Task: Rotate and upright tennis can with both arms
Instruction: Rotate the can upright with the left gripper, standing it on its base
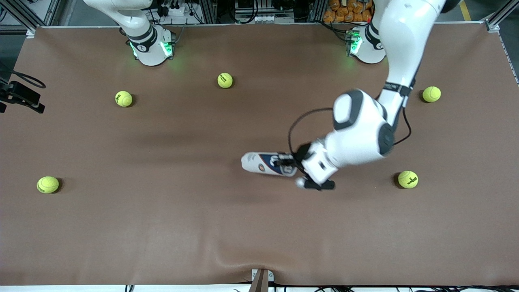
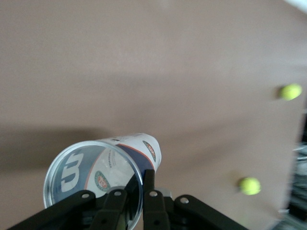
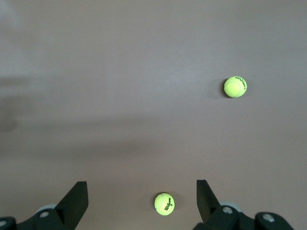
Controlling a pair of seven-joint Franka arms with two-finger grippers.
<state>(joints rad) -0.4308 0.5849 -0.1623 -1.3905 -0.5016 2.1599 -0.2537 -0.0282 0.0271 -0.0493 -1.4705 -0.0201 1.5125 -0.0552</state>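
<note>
Tennis can (image 1: 265,163) empty, rim pinched by closed left gripper (image 2: 135,191), right gripper (image 3: 142,199) wide open, holding nothing.

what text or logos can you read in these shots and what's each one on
"W": large white logo on the navy band of the tennis can, seen through its clear end.
"Wilson": black print on the tennis ball between the right claw's fingers in its wrist view.
Round badges on the can, print on other balls: too blurred to read.
</note>
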